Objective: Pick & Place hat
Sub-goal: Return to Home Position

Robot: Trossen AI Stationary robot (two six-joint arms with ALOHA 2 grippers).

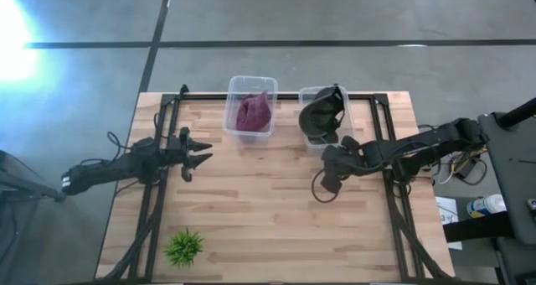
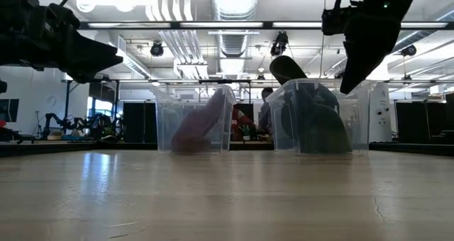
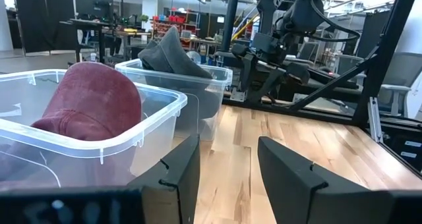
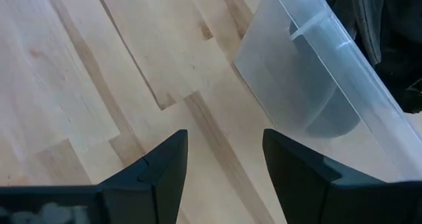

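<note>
The wooden table point(image 1: 268, 226) lies bare across its middle and near half, apart from a small green plant point(image 1: 183, 247) by the near-left corner. Two clear bins sit side by side at the far edge. The left bin point(image 1: 227, 117) holds the dark red cap point(image 1: 255, 113). The right bin point(image 1: 303, 93) holds the black caps point(image 1: 323, 114), one brim rising over the rim.

The left gripper point(image 1: 199, 158) hangs over the table's left part, apart from the left bin, released and holding nothing; its wrist view shows bare wood between the fingers point(image 3: 179, 178). The right gripper point(image 1: 330, 172) hovers just on the near side of the right bin, fingers likewise spread and empty, and its wrist view looks down on planks and one bin corner.

Only the low view shows both grippers well above the tabletop. Through the plastic the black caps merge into one dark mass, so their number is hard to tell. A person point(image 2: 266, 106) behind the bins is mostly hidden.
</note>
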